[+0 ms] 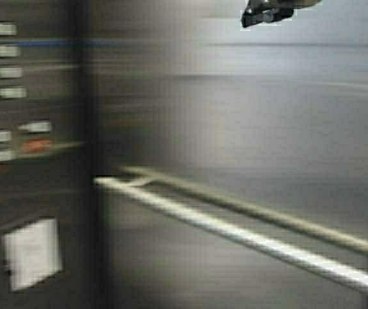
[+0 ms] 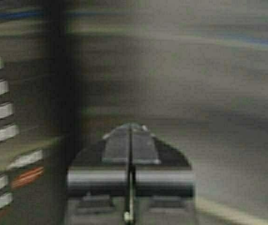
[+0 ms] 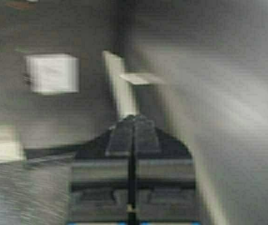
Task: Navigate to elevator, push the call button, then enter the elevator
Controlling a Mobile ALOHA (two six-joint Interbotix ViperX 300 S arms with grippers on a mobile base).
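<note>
I am inside the elevator: its steel-panelled cabin wall (image 1: pixel 267 129) fills the high view, and a round handrail (image 1: pixel 235 232) runs across it towards the lower right. The call button is out of view. My left gripper (image 2: pixel 131 129) is shut with nothing in it and points at the corner between the dark cabin panel (image 2: pixel 11 140) and the steel wall. The right gripper (image 3: pixel 134 119) is shut and empty too, aimed at the end of the handrail (image 3: pixel 119 84). Slivers of both arms show at the lower edges of the high view.
The dark cabin panel (image 1: pixel 29 116) on the left carries rows of small pale buttons and one reddish one (image 1: pixel 37 145). A white square notice (image 1: pixel 32 252) hangs below them. My right gripper (image 1: pixel 267 13) shows at the top. The walls and handrail are close ahead.
</note>
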